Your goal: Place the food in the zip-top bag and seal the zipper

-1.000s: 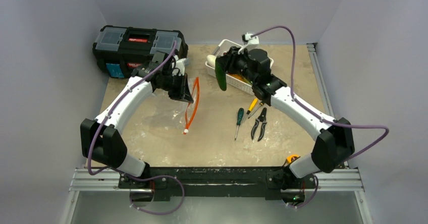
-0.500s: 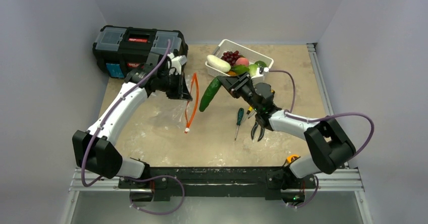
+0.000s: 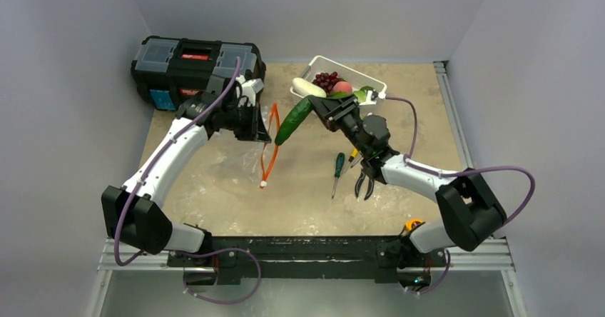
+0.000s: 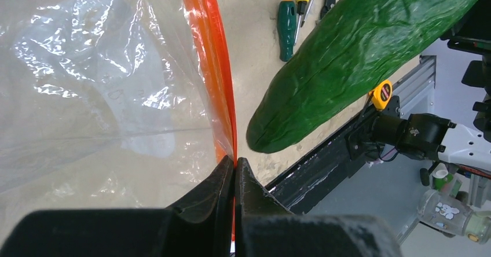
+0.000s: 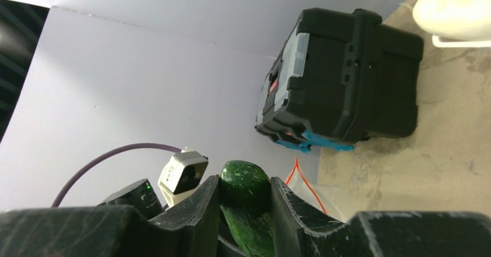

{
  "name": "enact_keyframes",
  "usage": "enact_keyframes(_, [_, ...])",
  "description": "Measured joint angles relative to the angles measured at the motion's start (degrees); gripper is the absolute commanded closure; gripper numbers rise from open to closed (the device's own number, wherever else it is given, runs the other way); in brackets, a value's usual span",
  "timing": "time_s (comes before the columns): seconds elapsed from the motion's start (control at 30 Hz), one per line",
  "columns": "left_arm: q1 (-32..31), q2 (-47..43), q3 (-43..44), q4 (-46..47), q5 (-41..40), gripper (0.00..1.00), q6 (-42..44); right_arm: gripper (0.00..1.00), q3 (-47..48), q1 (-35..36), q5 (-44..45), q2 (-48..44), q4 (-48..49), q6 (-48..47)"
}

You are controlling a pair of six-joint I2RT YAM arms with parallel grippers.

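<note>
- Two grippers are in view; the left gripper is clenched on the zipper, with the orange-red strip pinched between its closed jaws.
- The zip-top bag is spread, crinkled, on the table on the base side of the left gripper. The zipper is seen running from that claw to a white slider.
- The right gripper is clamped on one end of the cucumber.
- The cucumber is held tilted, off the table, ahead of the right fingers. Its free tip is just beside the zipper near the left gripper, and a narrow gap is seen between them.
- The white oblong vegetable, grapes and peach are left in the white basket, beyond the right gripper.
- A green-handled screwdriver and pliers are laid on the table on the base side of the right gripper.
- A black toolbox is set beyond the left gripper.
</note>
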Motion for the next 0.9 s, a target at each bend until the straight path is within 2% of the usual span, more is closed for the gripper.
enact_keyframes(0.53, [0.2, -5.44, -2.86, 4.35, 0.52, 1.0, -0.98, 1.0, 4.28, 7.56, -0.33, 13.03, 2.47, 2.73])
enact_keyframes(0.9, [0.76, -5.6, -2.89, 5.95, 2.08, 1.0, -1.55, 1.0, 7.06, 10.6, -4.59, 16.22, 1.46, -2.62])
